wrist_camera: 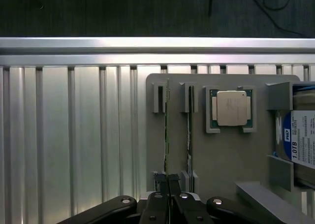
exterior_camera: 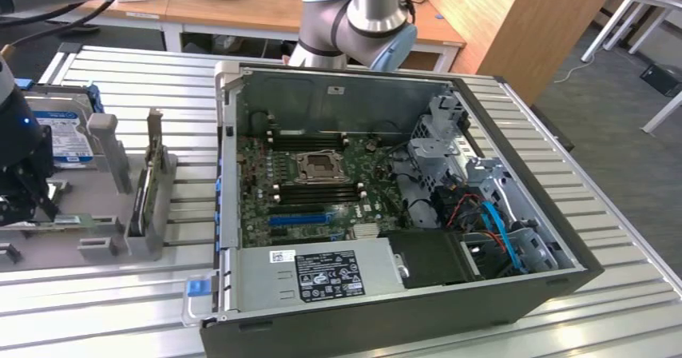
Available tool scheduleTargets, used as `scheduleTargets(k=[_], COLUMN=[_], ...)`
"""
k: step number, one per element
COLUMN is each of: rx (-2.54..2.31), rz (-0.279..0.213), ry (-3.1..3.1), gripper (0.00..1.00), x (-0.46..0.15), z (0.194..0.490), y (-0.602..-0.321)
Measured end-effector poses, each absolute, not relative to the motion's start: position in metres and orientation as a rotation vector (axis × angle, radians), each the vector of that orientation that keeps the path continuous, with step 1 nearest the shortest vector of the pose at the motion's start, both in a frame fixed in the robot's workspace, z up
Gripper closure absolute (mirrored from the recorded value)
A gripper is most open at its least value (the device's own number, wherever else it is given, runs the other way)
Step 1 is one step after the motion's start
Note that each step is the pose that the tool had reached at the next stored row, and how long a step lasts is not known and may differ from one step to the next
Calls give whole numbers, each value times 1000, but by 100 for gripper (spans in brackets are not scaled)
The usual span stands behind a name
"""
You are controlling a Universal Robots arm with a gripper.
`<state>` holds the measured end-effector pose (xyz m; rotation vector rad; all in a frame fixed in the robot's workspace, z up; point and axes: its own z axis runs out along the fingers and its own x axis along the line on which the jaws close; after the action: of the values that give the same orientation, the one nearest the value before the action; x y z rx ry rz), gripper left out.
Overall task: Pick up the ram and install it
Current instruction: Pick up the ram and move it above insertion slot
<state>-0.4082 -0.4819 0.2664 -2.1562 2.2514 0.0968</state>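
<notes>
Gripper: down at the grey fixture on the exterior view's left, the gripper (exterior_camera: 27, 204) is over the parts tray. In the wrist view the gripper (wrist_camera: 169, 182) has its two dark fingers pinched together.
Grip: clamped on the ram, with the fingers meeting over the near end of its thin edge.
Ram: the ram (wrist_camera: 166, 130) is on edge in the gripper, lifted out of the small posts in the grey fixture. From the exterior view the ram (exterior_camera: 59, 220) is a green strip with a pale label, low beside the gripper.
Neighbour board: a second thin board (wrist_camera: 188, 120) stands parallel, just beside the ram. Edge-on like this, I cannot tell what it is.
Processor chip: the processor chip (wrist_camera: 231, 108) has a silver lid and sits in its own corner-bracketed nest. Its printing is too faint to read.
Hard drive: the hard drive (wrist_camera: 298, 140) reads "WD" and "1.0TB" on a blue and white label.
Bracket card: the bracket card (exterior_camera: 149, 190) stands upright in the fixture, between the gripper and the case.
Computer case: the computer case (exterior_camera: 373, 326) lies open on the slatted table (exterior_camera: 618, 214), well apart from the ram.
Motherboard: the motherboard (exterior_camera: 352, 190) is green, with a CPU socket (exterior_camera: 318, 166) and a blue slot (exterior_camera: 299, 216).
Power supply label: the power supply label (exterior_camera: 325, 274) is black with print too small to read.
</notes>
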Motion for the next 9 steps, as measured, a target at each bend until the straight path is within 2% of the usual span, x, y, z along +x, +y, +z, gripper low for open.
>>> scheduleTargets(k=[9], rx=[-2156], rz=[97], ry=[2251], gripper=[88], x=[-408], z=[289], y=[-482])
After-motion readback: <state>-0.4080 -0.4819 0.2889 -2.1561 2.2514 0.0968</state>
